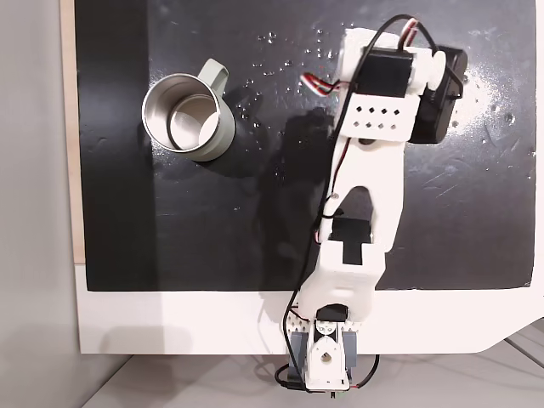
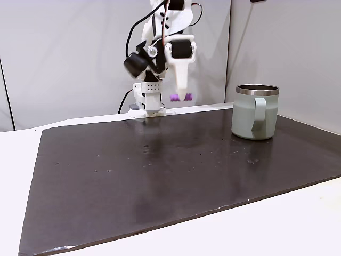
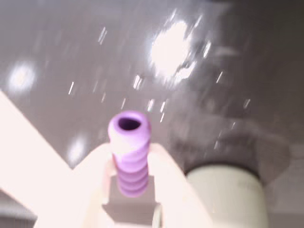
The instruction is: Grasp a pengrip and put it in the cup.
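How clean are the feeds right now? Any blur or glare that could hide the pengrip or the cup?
Wrist view: smeared, with bright glare patches on the mat, yet the pengrip between the fingers reads clearly; the cup is soft and overexposed. In the fixed side view the moving gripper and pengrip are blurred; the cup shows crisply from above, with glare and glinting specks on the mat.

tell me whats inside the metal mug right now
In a fixed view from above, the pale grey-green metal mug shows only its bare silvery inner wall and bottom. The small purple ribbed pen grip is not in it: the gripper holds it between its jaws, above the black mat.
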